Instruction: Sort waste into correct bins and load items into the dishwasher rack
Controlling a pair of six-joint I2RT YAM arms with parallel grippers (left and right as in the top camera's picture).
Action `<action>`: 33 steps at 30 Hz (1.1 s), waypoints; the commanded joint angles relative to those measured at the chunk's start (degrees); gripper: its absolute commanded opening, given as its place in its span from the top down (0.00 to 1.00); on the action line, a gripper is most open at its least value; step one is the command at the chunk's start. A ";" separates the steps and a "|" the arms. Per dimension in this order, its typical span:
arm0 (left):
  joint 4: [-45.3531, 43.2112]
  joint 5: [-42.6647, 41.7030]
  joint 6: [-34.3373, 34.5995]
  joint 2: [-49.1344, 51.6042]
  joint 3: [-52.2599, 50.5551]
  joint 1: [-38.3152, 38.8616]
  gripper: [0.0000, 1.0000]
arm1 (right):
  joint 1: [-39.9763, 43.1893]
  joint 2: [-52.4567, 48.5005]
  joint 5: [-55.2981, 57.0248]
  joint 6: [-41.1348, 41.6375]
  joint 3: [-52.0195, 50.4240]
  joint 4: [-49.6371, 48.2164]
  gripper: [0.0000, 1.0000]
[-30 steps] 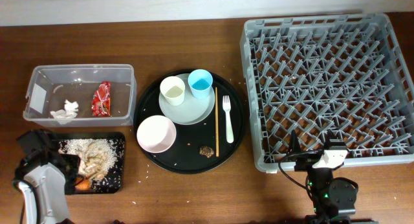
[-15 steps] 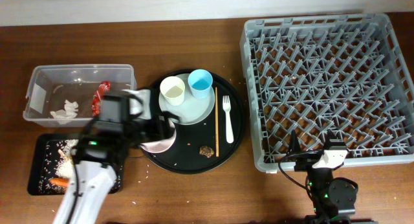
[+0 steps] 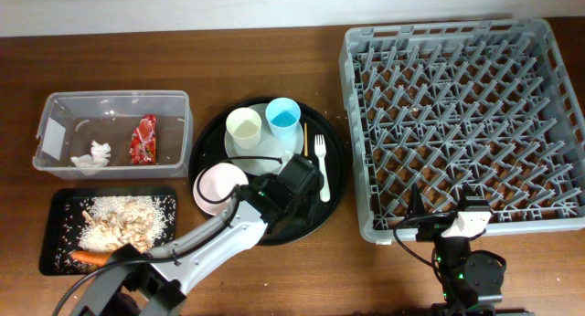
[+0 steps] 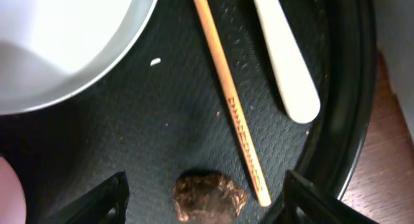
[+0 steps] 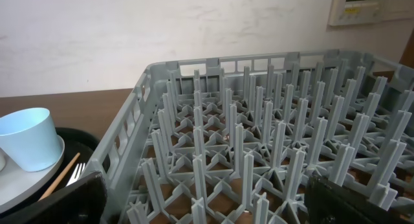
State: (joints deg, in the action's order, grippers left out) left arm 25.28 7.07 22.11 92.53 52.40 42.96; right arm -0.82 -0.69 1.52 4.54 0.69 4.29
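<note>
Colours on the brown tabletop (image 3: 274, 24)
Rack (image 3: 351, 115) was grey, left cup (image 3: 244, 127) cream, right cup (image 3: 283, 117) light blue, wrapper (image 3: 143, 139) red, carrot (image 3: 90, 258) orange, lump (image 4: 210, 195) brown.

The small brown lump (image 4: 210, 195) lies open above — thin wooden stick (image 4: 231, 107) just beside.

Left arm (image 3: 212, 239) reaches far out to its right, left gripper (image 4: 204, 199) pointing down, jaws spread wide. Right gripper (image 5: 207, 199) sits higher, jaws wide too.

No legible text, unreadable print along the thin wooden stick (image 4: 233, 107)
</note>
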 commanded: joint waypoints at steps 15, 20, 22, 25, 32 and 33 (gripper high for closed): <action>2.23 -4.74 2.73 5.95 0.17 0.17 0.42 | -0.31 0.33 0.66 0.22 -0.37 0.26 0.01; 2.43 -4.74 2.71 5.95 0.17 0.17 0.53 | -0.31 0.33 0.66 0.22 -0.37 0.26 0.01; 2.40 -4.72 2.71 5.95 0.17 0.17 0.58 | -0.31 0.33 0.66 0.22 -0.37 0.26 0.01; 2.43 -4.72 2.71 5.92 0.17 0.17 0.75 | -0.31 0.33 0.66 0.22 -0.37 0.26 0.01; 7.06 -3.85 2.69 -1.11 2.67 -1.22 0.76 | -0.31 0.33 0.66 0.22 -0.37 0.26 0.01; 10.47 -2.49 2.69 -4.74 3.43 -3.08 0.76 | -0.31 0.33 0.66 0.22 -0.37 0.26 0.01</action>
State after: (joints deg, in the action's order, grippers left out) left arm 31.97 3.03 24.88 94.85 53.28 42.59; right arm -0.82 -0.69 1.52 4.56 0.69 4.29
